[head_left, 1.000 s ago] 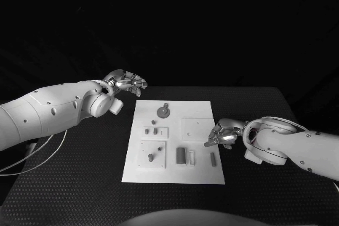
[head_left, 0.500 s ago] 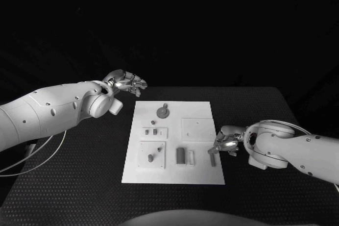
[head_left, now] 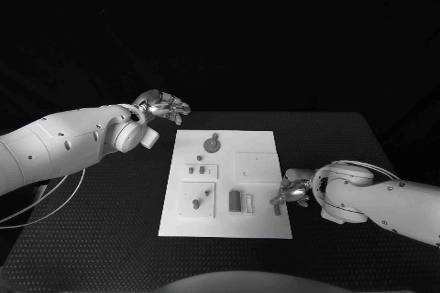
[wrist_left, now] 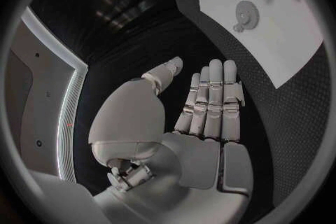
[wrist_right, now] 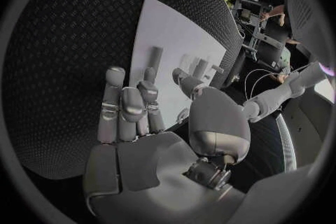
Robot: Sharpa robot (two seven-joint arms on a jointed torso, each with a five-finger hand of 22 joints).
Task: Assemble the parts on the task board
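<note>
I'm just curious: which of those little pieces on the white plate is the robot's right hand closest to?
The slim bar by the task board's right edge, right under the right hand.

You are looking at two smooth white arms with rounded shells and small dark screw dots. A thin pale cable (head_left: 37,207) is looping beside the left arm. The left hand (head_left: 165,107) and right hand (head_left: 292,192) are showing silver, segmented fingers.

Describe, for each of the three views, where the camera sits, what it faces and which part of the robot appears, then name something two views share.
Head view: on the robot's head, looking down at the task board; left hand and right hand show.
Left wrist view: behind the left hand, facing table and board.
Right wrist view: behind the right hand, facing the board's slim bar part.
Shared: the task board.
</note>
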